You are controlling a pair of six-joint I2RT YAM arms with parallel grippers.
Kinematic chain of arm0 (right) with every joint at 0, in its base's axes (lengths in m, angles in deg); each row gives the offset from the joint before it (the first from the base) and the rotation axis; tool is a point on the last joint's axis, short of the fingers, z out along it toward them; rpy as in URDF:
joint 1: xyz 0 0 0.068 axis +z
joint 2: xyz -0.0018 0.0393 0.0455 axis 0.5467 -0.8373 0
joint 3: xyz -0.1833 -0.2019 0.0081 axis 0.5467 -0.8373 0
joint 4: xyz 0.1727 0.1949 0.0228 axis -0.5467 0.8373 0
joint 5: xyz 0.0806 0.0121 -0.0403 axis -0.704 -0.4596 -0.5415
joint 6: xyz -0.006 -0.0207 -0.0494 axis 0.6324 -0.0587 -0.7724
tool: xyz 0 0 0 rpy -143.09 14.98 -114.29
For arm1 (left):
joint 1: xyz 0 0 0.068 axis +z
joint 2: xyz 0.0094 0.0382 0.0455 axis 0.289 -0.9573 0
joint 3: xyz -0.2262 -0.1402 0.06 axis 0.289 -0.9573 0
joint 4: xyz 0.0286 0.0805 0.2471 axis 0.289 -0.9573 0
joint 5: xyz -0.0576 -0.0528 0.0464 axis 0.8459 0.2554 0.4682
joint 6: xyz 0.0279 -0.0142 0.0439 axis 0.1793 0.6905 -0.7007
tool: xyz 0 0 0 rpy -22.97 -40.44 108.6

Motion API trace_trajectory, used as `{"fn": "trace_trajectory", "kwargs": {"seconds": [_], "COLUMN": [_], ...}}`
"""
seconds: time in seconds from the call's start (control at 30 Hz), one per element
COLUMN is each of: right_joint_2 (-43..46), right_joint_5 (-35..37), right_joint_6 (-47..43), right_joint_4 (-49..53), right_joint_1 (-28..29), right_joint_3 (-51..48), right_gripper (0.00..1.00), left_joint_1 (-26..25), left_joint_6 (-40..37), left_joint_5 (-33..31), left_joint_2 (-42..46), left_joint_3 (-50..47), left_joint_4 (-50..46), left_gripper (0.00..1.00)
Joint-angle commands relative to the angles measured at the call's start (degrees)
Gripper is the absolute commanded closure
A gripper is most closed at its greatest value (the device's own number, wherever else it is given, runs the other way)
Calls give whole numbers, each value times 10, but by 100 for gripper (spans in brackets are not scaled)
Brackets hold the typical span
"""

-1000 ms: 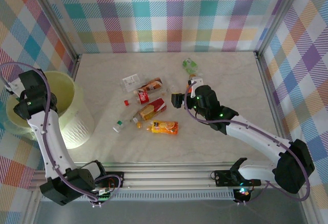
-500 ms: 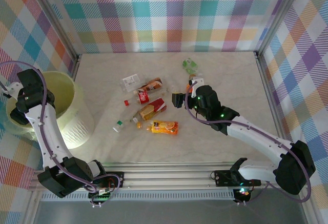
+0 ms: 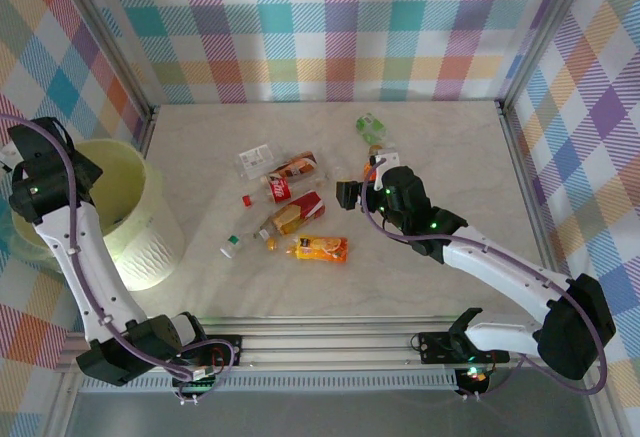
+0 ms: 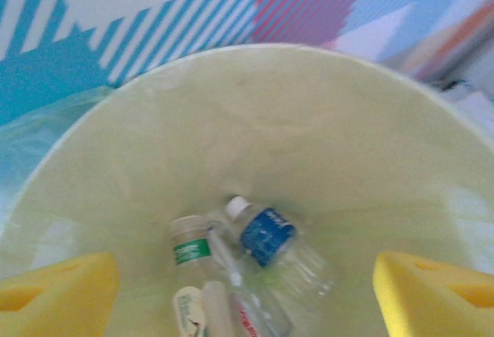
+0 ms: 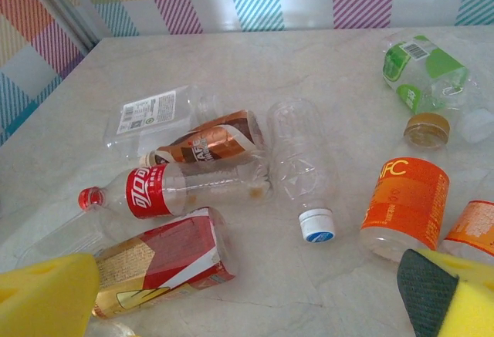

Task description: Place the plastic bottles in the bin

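Left pincer (image 4: 247,291): hangs spread, empty, over the large round pale yellow-green plastic bin (image 4: 324,121). Looks early: few crushed clear plastic bottles (image 4: 266,237) inside, most mid-way on the desk (image 5: 255,59) under splayed right pincer (image 5: 247,297).

The bin (image 4: 309,121) is smooth, pale plastic. The plastic bottles (image 5: 297,160) are clear, shiny and crumpled, with glossy labels. The bench (image 5: 309,59) looks like smooth, matt stone.

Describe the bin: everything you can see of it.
The bin is a large round pale yellow-green plastic bucket with a wide rim, standing upright at the table's left edge, its lower outer wall patterned. At its bottom lie a few clear bottles, one blue-labelled, one green-labelled. The left arm rises across its near side.
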Motion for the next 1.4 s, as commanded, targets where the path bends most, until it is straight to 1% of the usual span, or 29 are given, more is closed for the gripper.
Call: {"fn": "trace_trajectory", "kwargs": {"seconds": [0.0, 0.07, 0.13, 0.2, 0.3, 0.5, 0.63, 0.77, 0.9, 1.0, 1.07, 1.1, 1.23, 1.37], "right_joint_2": [-1, -2, -1, 0, -6, -21, -35, -52, -79, -105, -126, -136, -181, -223], "right_joint_5": [25, 35, 27, 18, 12, -16, -36, -83, -119, -120, -111, -110, -103, -68], "right_joint_6": [21, 37, 52, 68, 103, 171, 206, 223, 211, 195, 192, 190, 189, 214], "right_joint_4": [-6, -6, -9, -9, 20, 75, 97, 99, 101, 105, 103, 100, 90, 89], "right_joint_1": [1, -2, -8, -15, -35, -88, -122, -158, -187, -199, -204, -206, -211, -211], "right_joint_3": [-9, -13, -20, -25, -24, -30, -36, -37, -22, -4, 6, 11, 36, 53], "right_gripper": [0, 0, 0, 0, 0, 0, 0, 0, 0, 0, 8, 10, 10, 14], "left_joint_1": [-31, -51, -71, -99, -173, -297, -348, -395, -435, -464, -480, -486, -492, -492], "left_joint_6": [20, 37, 55, 72, 89, 117, 151, 183, 204, 213, 206, 203, 197, 196], "left_joint_5": [83, 107, 137, 147, 134, 159, 209, 265, 321, 353, 350, 345, 330, 337], "left_joint_2": [31, 46, 55, 57, 49, 26, 13, 8, 3, -4, -11, -13, -21, -31], "left_joint_3": [32, 36, 36, 36, 36, 21, 6, -20, -49, -66, -66, -66, -69, -71], "left_joint_4": [-23, -12, 1, 10, 18, 75, 125, 185, 249, 285, 285, 282, 274, 282], "left_gripper": [10, 6, 4, 0, 0, 0, 0, 0, 0, 0, 0, 0, 0, 0]}}
